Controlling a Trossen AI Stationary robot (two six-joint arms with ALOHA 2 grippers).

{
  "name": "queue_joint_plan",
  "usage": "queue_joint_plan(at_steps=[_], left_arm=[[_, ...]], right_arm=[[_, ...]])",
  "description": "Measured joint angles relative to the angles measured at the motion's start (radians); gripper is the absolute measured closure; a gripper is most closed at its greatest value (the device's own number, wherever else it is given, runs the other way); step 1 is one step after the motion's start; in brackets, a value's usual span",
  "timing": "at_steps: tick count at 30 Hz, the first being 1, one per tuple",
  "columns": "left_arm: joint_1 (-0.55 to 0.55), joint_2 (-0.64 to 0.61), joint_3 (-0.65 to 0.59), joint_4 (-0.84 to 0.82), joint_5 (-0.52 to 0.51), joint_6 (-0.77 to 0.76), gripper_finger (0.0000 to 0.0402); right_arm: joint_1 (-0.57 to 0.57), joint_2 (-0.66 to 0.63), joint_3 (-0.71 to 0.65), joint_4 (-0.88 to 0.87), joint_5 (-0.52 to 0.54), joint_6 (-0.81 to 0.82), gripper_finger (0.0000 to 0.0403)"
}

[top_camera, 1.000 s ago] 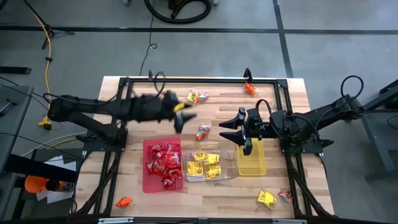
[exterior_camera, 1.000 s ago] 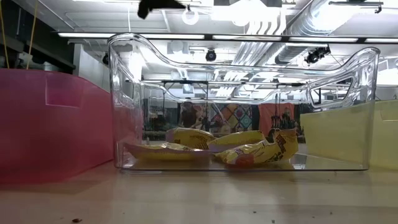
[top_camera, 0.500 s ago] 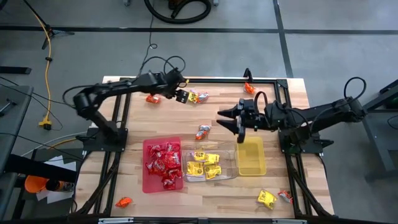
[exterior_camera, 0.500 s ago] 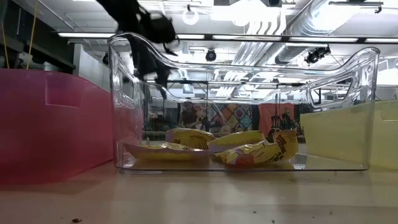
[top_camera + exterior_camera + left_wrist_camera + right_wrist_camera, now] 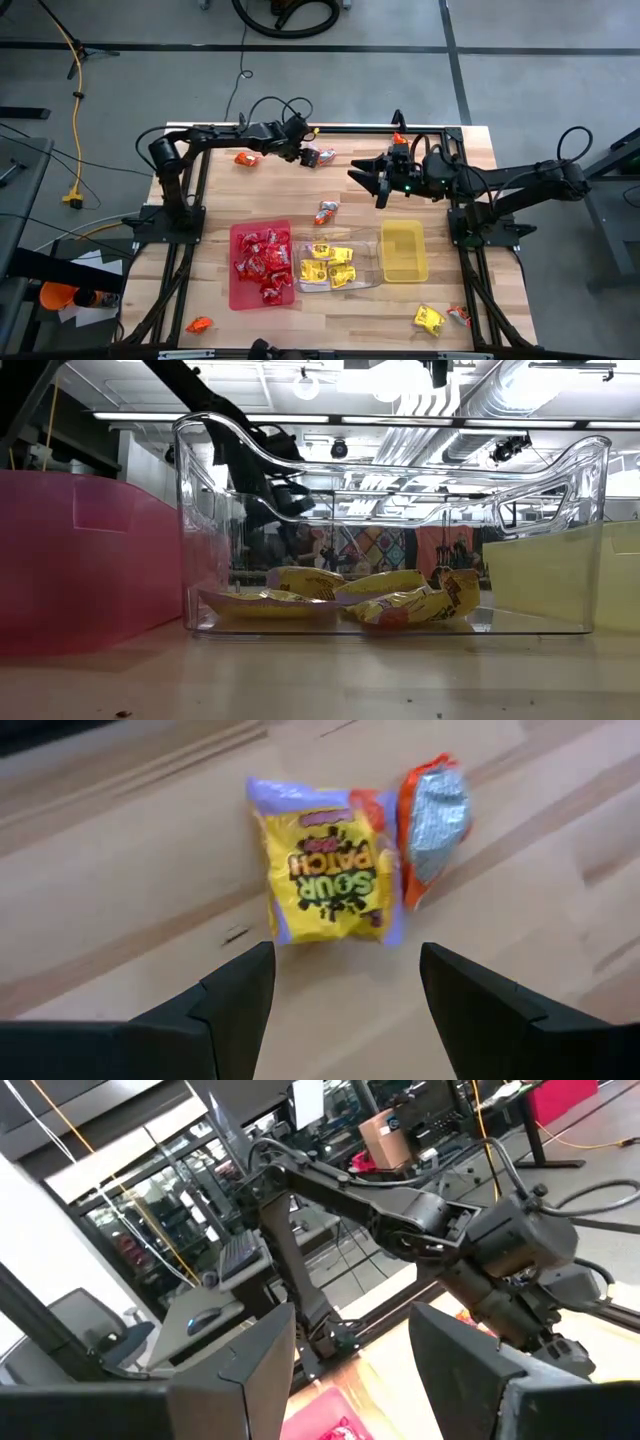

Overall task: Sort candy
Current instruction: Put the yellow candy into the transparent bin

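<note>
A yellow candy packet and an orange-and-silver one lie side by side on the wood near the table's far edge. My left gripper hovers open just short of them, tipped downward, touching neither. My right gripper hangs open and level above the table's middle right, with nothing between its fingers. Red candy fills the red tray, and yellow candy lies in the clear tray. The yellow tray holds nothing.
Loose candy lies at the far left, the middle, the far right, the near left and the near right. A black frame rims the table. In the low view the clear tray fills the foreground.
My left gripper has swung from above the table's middle toward the far edge, dropped and tipped downward, ending just short of the yellow and orange packets, still open. My right gripper has drifted from over the yellow tray toward the far edge. No candy has moved.
</note>
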Motion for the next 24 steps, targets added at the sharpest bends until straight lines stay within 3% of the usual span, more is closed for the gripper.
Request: queue_joint_plan(at_steps=[6,15,24], left_arm=[[0.021,0.044,0.0,-0.003,-0.029,-0.065,0.0165],[0.026,0.075,0.0,0.126,-0.016,-0.096,0.0165],[0.026,0.075,-0.014,0.109,-0.026,-0.118,0.0165]], right_arm=[[0.0,0.0,0.0,-0.006,0.0,-0.011,0.021],[0.0,0.0,0.0,-0.073,-0.016,-0.011,0.021],[0.0,0.0,0.0,-0.103,-0.02,-0.011,0.021]])
